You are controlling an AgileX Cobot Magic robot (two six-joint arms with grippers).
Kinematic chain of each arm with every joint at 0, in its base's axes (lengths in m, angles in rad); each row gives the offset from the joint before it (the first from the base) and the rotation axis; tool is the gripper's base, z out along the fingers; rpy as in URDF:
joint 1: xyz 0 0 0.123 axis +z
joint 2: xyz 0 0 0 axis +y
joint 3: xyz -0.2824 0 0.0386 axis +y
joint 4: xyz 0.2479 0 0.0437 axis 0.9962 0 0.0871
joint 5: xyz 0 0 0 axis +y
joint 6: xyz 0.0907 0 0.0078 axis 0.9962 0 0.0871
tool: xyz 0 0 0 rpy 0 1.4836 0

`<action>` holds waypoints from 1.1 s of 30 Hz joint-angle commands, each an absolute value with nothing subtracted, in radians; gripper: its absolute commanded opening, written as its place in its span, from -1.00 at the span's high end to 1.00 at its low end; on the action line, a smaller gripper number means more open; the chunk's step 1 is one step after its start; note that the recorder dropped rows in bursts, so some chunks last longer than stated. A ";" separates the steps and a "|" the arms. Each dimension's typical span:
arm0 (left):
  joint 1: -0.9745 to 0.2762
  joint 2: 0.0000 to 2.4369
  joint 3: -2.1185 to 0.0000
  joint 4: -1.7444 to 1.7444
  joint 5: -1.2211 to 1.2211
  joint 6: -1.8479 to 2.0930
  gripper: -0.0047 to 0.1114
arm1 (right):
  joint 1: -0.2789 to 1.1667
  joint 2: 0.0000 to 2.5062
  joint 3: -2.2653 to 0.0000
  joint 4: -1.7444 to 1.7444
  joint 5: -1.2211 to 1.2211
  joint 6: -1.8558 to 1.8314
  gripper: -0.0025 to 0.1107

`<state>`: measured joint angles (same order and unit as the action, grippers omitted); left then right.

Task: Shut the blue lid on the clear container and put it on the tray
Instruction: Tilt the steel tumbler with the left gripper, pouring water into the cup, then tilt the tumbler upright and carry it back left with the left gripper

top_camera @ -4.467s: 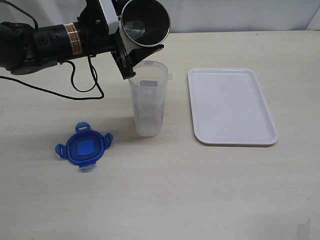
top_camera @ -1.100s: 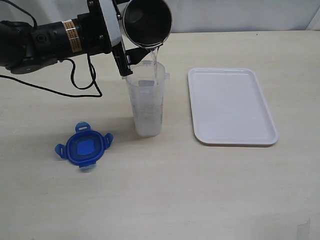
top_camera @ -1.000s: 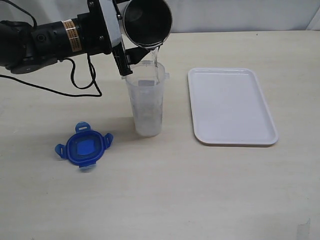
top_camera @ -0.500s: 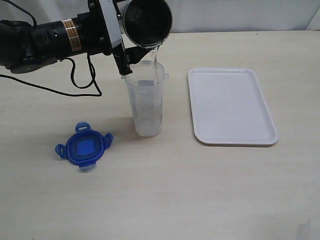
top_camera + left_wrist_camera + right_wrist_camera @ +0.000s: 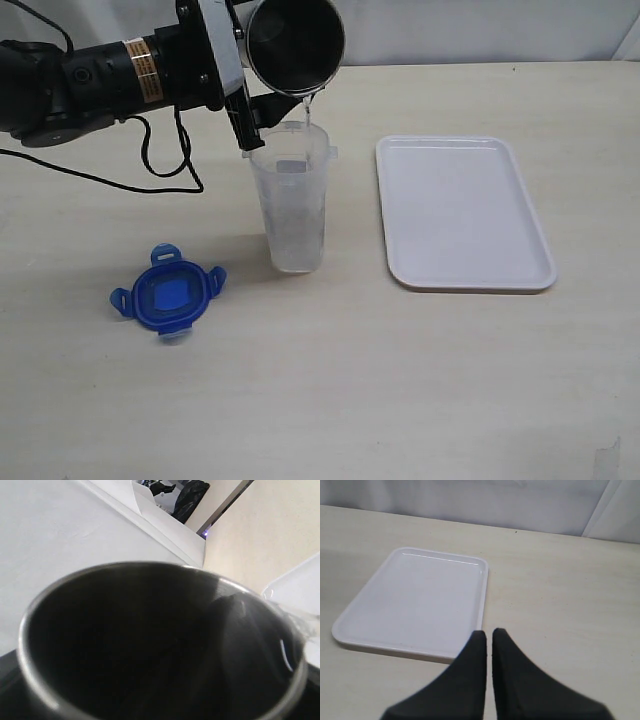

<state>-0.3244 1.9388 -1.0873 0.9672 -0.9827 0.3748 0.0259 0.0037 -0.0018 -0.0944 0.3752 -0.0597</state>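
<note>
The clear container (image 5: 292, 200) stands upright on the table, uncovered, with some water at the bottom. My left gripper (image 5: 256, 108) is shut on a grey steel cup (image 5: 293, 45), tilted with its lip just over the container's rim; a thin trickle of water falls from it. In the left wrist view the cup's dark inside (image 5: 150, 650) fills the lower part of the frame and hides the fingers. The blue lid (image 5: 168, 300) lies flat on the table, left and in front of the container. The white tray (image 5: 465, 212) lies to the container's right. My right gripper (image 5: 489, 635) is shut, empty, near the tray (image 5: 415, 600).
A black cable (image 5: 150, 165) from the left arm loops over the table behind the lid. The table's far edge meets a pale wall (image 5: 480, 30) just behind the cup.
Since 4.5 s ago the cup has tipped further and water has poured into the container. Over the last second the stream has thinned to a trickle. Lid and tray have not moved.
</note>
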 commanded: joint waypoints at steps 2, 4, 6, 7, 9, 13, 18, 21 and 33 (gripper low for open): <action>-0.324 1.919 -1.101 0.939 -1.021 0.396 0.92 | 0.024 0.000 0.000 -0.088 0.372 -0.056 0.88; -0.324 1.919 -1.101 0.939 -1.016 0.392 0.92 | 0.024 0.000 0.000 -0.088 0.372 -0.056 0.88; -0.324 1.919 -1.101 0.939 -0.994 0.388 0.92 | 0.024 0.000 0.000 -0.088 0.372 -0.056 0.88; -0.324 1.919 -1.101 0.941 -0.980 0.388 0.92 | 0.024 0.000 0.000 -0.088 0.372 -0.056 0.88; -0.324 1.919 -1.101 0.948 -0.957 0.384 0.92 | 0.024 0.000 0.000 -0.088 0.372 -0.056 0.88; -0.324 1.919 -1.101 0.950 -0.961 0.282 0.92 | 0.024 0.000 0.000 -0.088 0.372 -0.056 0.88; -0.324 1.919 -1.101 0.950 -0.961 0.165 0.92 | 0.024 0.000 0.000 -0.088 0.372 -0.056 0.88; -0.324 1.919 -1.101 0.950 -0.961 0.136 0.92 | 0.024 0.000 0.000 -0.088 0.372 -0.056 0.88; -0.324 1.919 -1.101 0.946 -0.955 0.072 0.92 | 0.024 0.000 0.000 -0.088 0.372 -0.056 0.88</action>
